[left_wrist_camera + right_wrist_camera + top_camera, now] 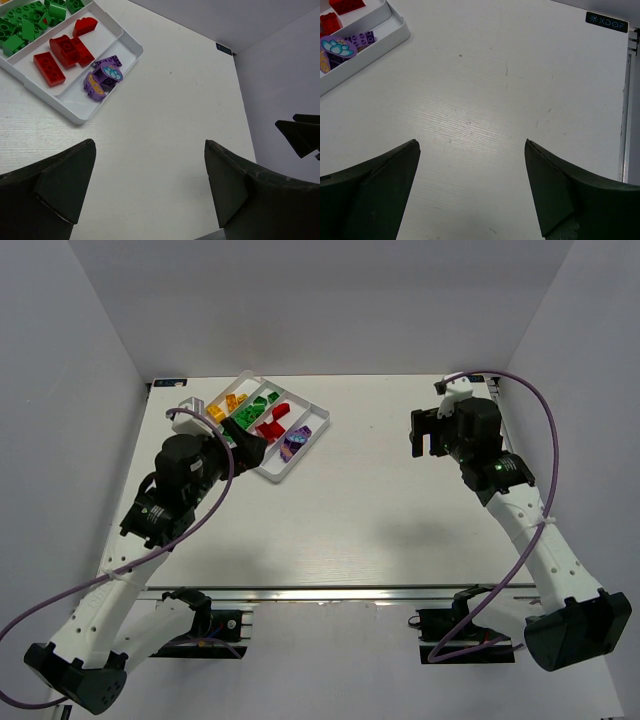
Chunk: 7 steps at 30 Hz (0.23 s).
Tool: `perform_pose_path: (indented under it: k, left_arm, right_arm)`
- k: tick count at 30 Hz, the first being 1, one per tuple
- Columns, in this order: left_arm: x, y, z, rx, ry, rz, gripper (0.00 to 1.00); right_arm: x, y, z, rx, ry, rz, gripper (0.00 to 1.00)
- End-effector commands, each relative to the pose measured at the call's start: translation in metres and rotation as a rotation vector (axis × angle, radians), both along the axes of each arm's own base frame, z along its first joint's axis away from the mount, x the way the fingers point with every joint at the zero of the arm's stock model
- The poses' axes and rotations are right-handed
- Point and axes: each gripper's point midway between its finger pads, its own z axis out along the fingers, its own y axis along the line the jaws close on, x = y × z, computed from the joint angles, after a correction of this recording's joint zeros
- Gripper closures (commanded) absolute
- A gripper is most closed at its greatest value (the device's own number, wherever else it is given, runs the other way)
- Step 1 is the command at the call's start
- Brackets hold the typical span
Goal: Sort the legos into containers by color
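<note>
Top external: white tray (322, 421) sits far-left on the table (360, 520), turned at an angle. Its 4 slots run w/ long axis near-left to far-right. All bricks in view lie in slots, by colour: yellow-orange bricks (229, 400) in the outermost slot, then green bricks (250, 412), red bricks (272, 426), and purple bricks (296, 443) in the slot nearest table centre. No loose brick shows on the table, tho the left arm hides a patch by the tray. Left gripper (243, 438) hangs at the tray's near-left end, jaws wide. Right gripper (428, 432) is well apart to the right, also wide.

Left wrist: left gripper (150, 165) spread wide, nothing btwn the fingers (65, 180), only bare table. Tray (75, 118) lies ahead and to the left. Green bricks (25, 25), red bricks (62, 50) and purple bricks (102, 77) each sit in their own slot.

Right wrist: right gripper (472, 170) spread wide, empty, over bare table. Only the tray's corner (395, 31) shows at far left, w/ purple bricks (340, 47) and a few red bricks (332, 20).

Judgement: sort looks done or nearly so. If any brick needs a fix, the left arm is the nearer one. It would reach along the slots' long axis, and the right arm would have to cross the table.
</note>
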Motion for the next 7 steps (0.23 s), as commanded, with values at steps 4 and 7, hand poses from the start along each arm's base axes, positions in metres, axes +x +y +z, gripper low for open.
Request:
perform_pose_path:
  k: [4, 7]
  left_arm:
    - [-0.002, 0.000, 0.007, -0.026, -0.026, -0.004, 0.02]
    - [-0.002, 0.002, 0.008, -0.017, -0.035, 0.001, 0.02]
  right_arm:
    - [-0.005, -0.005, 0.003, 0.022, -0.022, -0.032, 0.11]
    - [-0.009, -0.002, -0.004, 0.023, -0.028, -0.006, 0.11]
